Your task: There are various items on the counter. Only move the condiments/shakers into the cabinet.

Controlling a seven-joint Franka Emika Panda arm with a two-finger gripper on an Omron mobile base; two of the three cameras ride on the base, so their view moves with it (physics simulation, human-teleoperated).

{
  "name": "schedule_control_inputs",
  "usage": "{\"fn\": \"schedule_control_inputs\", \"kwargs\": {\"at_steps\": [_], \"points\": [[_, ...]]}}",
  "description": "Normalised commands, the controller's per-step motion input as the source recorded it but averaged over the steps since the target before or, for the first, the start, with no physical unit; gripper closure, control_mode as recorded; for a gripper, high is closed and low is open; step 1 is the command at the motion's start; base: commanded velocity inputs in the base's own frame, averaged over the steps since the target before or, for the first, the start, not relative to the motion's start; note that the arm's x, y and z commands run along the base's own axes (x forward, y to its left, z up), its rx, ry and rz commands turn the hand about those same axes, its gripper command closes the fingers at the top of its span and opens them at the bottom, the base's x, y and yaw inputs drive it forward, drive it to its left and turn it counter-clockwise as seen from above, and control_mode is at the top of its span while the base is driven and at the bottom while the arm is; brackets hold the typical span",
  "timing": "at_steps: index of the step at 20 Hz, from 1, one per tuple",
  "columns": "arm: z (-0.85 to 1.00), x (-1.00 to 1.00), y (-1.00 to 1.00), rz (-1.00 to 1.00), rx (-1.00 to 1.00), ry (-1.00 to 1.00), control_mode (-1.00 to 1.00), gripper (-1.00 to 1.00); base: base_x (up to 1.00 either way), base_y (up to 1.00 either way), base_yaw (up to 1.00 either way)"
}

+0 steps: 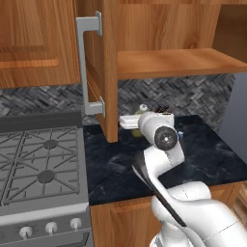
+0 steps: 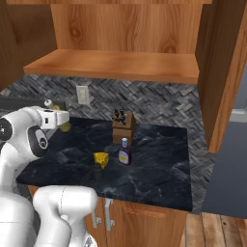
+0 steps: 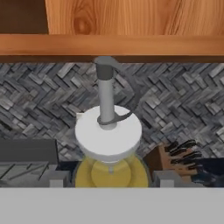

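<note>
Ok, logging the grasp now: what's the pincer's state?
Pincer: closed around the yellow bottle, its pump top in front of the camera.

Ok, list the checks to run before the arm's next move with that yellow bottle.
1. Yellow bottle centred in the gripper: ok.
2. Fingers clamped on it: cannot tell.
3. Cabinet door open: ok.
4. Shelf above the bottle, in line with the hand: ok.
5. Black shaker and blue-capped bottle upright on the counter, apart from the gripper: ok.
</note>
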Motion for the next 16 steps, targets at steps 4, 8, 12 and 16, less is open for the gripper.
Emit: {"fn": "schedule_control_inputs", "kwargs": {"at_steps": [4,8,12,16], "points": [[1.00,-0.01,-0.17,0.11,0.00,0.01,-1.00,1.00,0.00,0.00,0.00],[1.00,-0.20,-0.02,0.01,0.00,0.23,-1.00,1.00,0.00,0.00,0.00],[0.92,-0.54,0.00,0.04,0.03,0.38,-1.00,1.00,0.00,0.00,0.00],[0.28,-0.37,0.04,0.02,0.00,0.07,-1.00,1.00,0.00,0.00,0.00]]}}
